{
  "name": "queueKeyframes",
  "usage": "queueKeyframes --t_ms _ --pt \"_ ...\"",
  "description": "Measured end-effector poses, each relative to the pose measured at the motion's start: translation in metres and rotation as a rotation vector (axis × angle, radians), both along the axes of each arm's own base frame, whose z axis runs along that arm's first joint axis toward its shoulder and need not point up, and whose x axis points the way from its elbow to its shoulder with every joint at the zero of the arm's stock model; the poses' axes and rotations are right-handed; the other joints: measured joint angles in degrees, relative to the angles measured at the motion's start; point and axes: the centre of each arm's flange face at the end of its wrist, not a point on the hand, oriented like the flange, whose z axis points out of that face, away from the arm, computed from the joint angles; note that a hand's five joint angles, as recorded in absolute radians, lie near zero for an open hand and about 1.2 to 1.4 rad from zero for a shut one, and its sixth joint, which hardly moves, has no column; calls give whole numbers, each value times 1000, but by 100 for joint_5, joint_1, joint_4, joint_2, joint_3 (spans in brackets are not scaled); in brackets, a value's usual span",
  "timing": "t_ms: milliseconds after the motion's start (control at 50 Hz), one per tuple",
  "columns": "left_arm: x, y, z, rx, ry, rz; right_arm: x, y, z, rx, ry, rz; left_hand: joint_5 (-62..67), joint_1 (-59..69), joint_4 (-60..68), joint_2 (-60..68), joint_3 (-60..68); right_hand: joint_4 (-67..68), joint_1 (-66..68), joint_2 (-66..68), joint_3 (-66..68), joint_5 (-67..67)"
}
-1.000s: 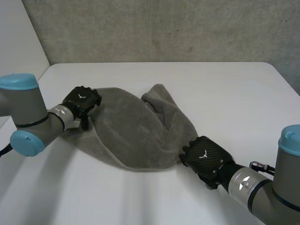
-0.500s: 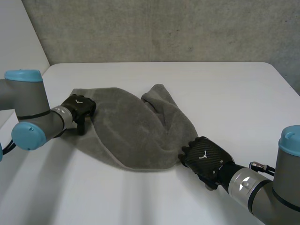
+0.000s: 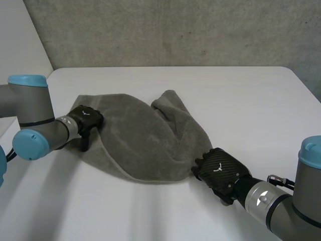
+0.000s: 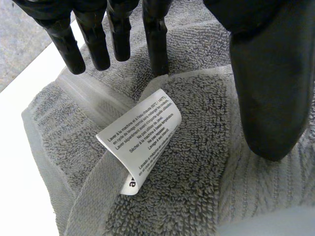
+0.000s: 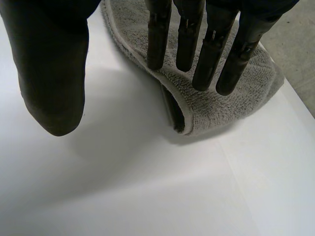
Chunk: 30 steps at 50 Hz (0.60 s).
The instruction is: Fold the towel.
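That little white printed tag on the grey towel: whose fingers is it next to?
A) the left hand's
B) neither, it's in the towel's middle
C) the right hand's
A: the left wrist view shows the care label lying on the towel at the left hand's fingertips.

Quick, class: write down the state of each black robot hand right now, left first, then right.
Left hand: open, fingers straight over the grey terry towel.
Right hand: open, fingers straight above the towel's edge.
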Motion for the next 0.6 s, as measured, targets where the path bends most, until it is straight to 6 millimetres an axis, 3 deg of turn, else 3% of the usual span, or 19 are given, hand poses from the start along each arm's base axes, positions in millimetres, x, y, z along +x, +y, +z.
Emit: queueKeyframes --t_ms 60,160,480,600 --pt "0 1 0 6 -1 -2 0 0 0 0 1 0 829 721 671 764 654 0 -1 0 0 0" --pt "-1 5 1 28 -4 -4 0 0 0 -1 2 1 3144 2740 3100 3160 3126 0 -1 0 0 0" --pt "2 15 9 65 -19 3 0 0 0 -7 2 2 3549 3210 3482 3490 3453 0 -2 0 0 0" --pt "7 22 18 62 -40 36 -1 -4 0 -15 -5 -10 4758 4586 4717 4707 4666 0 -2 0 0 0"
